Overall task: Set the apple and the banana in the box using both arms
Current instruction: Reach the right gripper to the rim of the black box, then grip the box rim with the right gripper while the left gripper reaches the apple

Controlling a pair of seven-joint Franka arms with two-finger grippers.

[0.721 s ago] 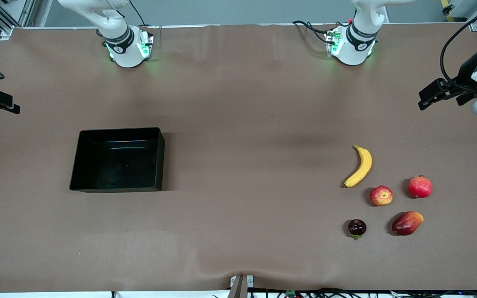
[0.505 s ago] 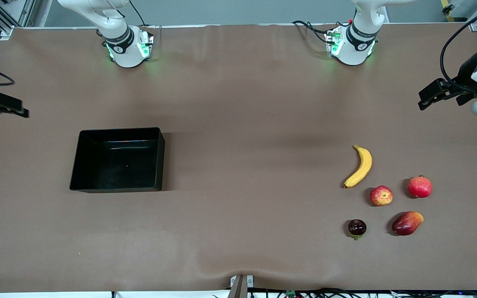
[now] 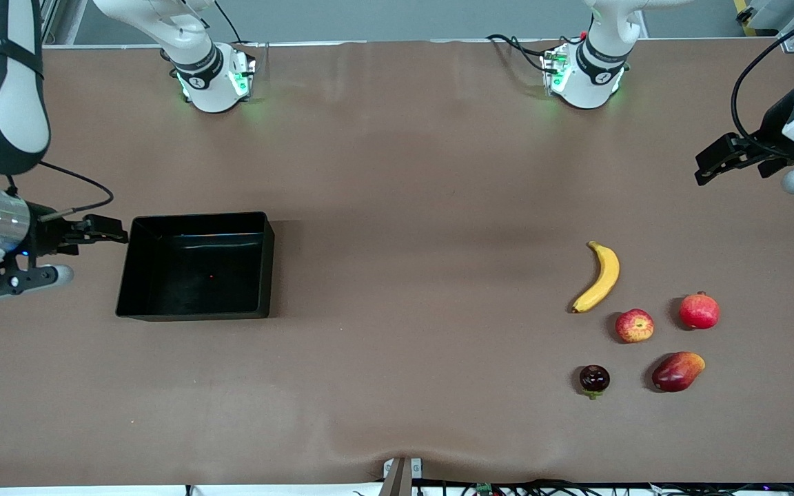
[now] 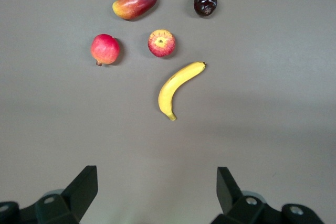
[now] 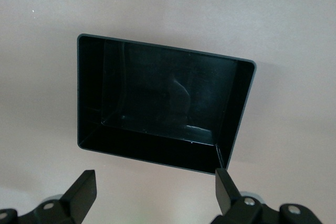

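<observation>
no readable text, labels or numbers anywhere, just tiny unreadable marks on the arm bases (image 3: 214,76)

A high front camera faces both arms' bases across the table (image 3: 397,172). Each wrist camera looks down from well above: the left shares the fruits, the right the box (image 5: 163,103).

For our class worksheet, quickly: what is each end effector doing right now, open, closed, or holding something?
Left end effector: open, empty, above bare table near the banana.
Right end effector: open, empty, at the edge of the box.
</observation>
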